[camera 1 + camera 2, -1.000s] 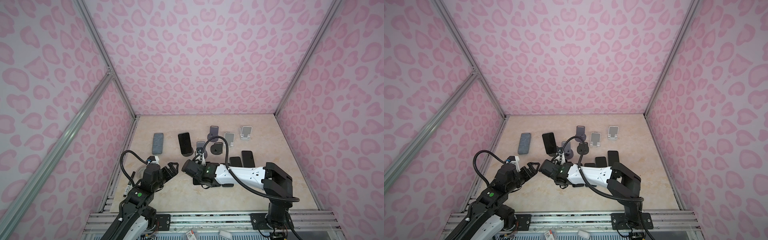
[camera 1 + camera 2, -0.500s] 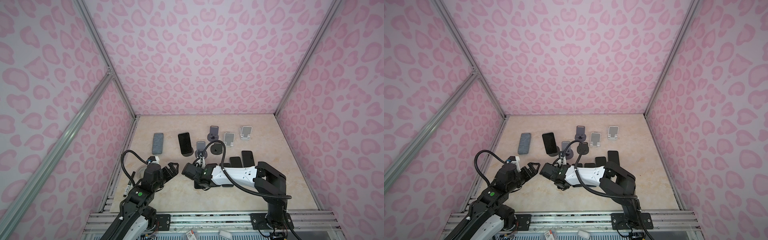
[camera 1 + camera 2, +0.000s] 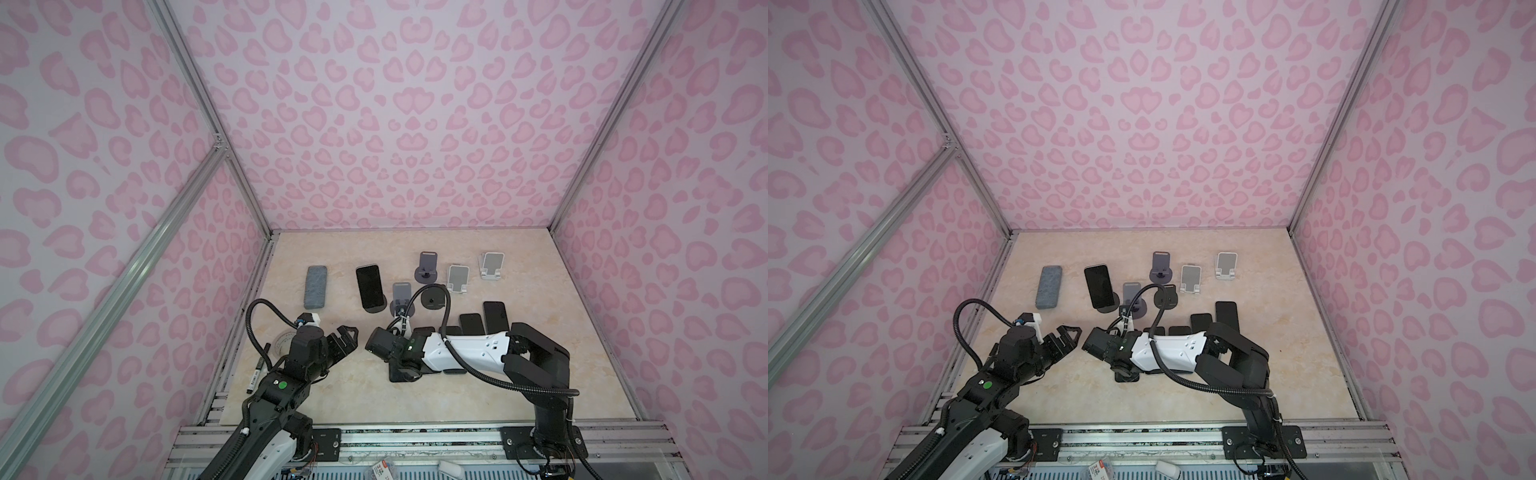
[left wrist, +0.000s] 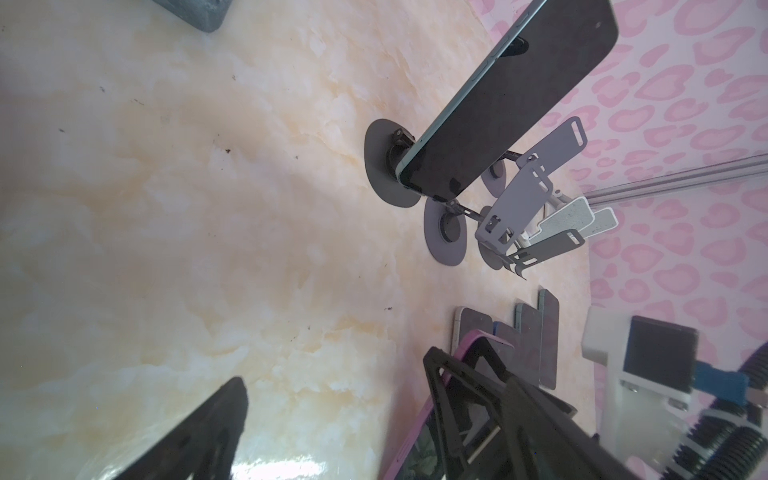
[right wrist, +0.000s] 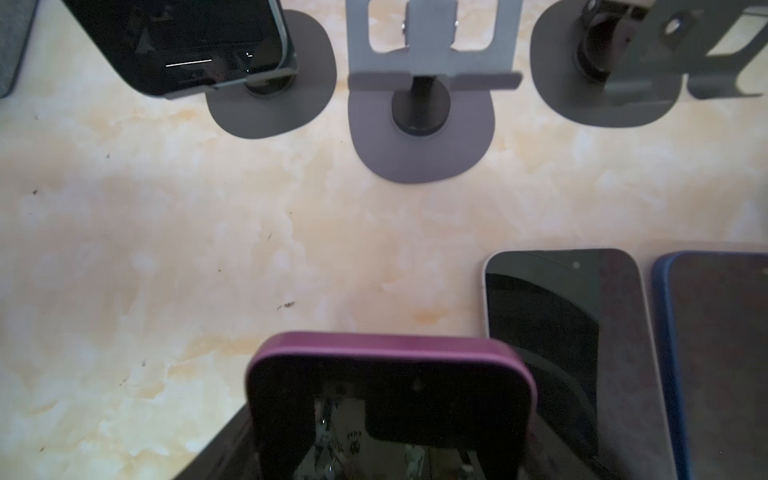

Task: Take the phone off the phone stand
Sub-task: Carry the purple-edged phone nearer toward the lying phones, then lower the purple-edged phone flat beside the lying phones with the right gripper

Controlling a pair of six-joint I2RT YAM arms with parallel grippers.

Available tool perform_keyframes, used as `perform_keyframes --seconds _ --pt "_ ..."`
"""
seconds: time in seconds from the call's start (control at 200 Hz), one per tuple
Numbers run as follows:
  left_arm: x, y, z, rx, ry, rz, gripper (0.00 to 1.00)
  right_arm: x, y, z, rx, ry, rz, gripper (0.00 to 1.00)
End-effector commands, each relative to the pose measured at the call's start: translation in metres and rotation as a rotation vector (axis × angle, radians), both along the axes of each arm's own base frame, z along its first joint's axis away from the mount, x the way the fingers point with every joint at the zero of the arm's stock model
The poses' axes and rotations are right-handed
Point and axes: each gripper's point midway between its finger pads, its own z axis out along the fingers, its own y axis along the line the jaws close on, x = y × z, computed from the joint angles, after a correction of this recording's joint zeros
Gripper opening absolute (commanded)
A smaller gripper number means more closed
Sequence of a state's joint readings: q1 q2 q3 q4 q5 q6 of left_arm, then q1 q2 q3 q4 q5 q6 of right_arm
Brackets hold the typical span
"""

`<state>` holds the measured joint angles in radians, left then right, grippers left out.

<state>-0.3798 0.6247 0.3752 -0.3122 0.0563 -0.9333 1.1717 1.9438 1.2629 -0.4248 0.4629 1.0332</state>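
In both top views the black phone (image 3: 370,286) leans on its dark stand (image 3: 375,309). Nearer the camera than that stand, the left gripper (image 3: 345,338) hovers with its jaws spread and empty. The right gripper (image 3: 402,366) is clamped on a purple-cased phone (image 3: 395,376) low over the table (image 3: 353,399). A tag (image 3: 384,473) on the front rail carries red print too small to read.

In the left wrist view, the left fingers (image 4: 216,432) stand well apart, short of the stand.

In the right wrist view, the black phone's screen shows a thin white bar (image 5: 189,62). The characters on the purple-cased phone (image 5: 390,399) are too blurred to read.
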Motion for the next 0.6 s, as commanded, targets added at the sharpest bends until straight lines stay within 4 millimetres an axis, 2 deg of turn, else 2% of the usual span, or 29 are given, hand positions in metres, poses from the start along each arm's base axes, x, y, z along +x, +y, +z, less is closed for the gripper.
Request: perform_keyframes --seconds 0.0,0.595 --pt "0.006 -0.003 0.012 -0.016 -0.043 -0.006 0.98 -0.001 0.000 -0.008 -0.006 0.007 -0.001 0.66" --pt "0.010 -0.003 0.014 -0.006 -0.048 -0.002 0.98 0.010 -0.002 -0.028 -0.001 0.066 -0.003 0.68"
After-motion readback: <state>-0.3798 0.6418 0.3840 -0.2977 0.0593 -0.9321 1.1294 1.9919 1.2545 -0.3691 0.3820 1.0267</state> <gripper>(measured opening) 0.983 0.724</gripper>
